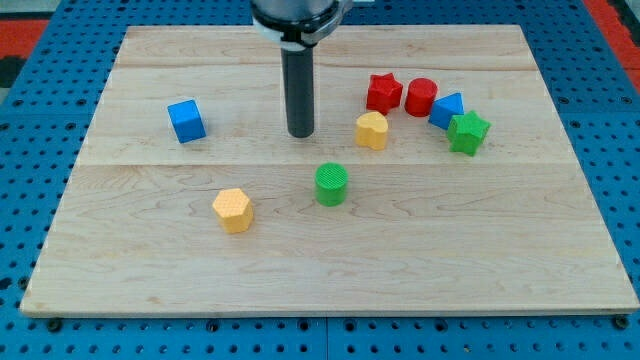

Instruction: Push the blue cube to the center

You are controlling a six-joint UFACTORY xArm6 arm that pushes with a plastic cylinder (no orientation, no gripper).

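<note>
The blue cube (pixel 186 121) sits on the wooden board (pixel 150 260) at the view's left, in the upper half. My tip (pixel 300 133) rests on the board near its middle, well to the right of the blue cube and apart from it. The rod rises straight up out of the view's top. A yellow block (pixel 372 130) lies just right of my tip, and a green cylinder (pixel 331 184) lies below and right of it.
A yellow hexagonal block (pixel 233 210) lies lower left of centre. At the upper right a red star (pixel 383 92), a red cylinder (pixel 421 96), a second blue block (pixel 446 109) and a green star (pixel 467 132) cluster together. Blue pegboard surrounds the board.
</note>
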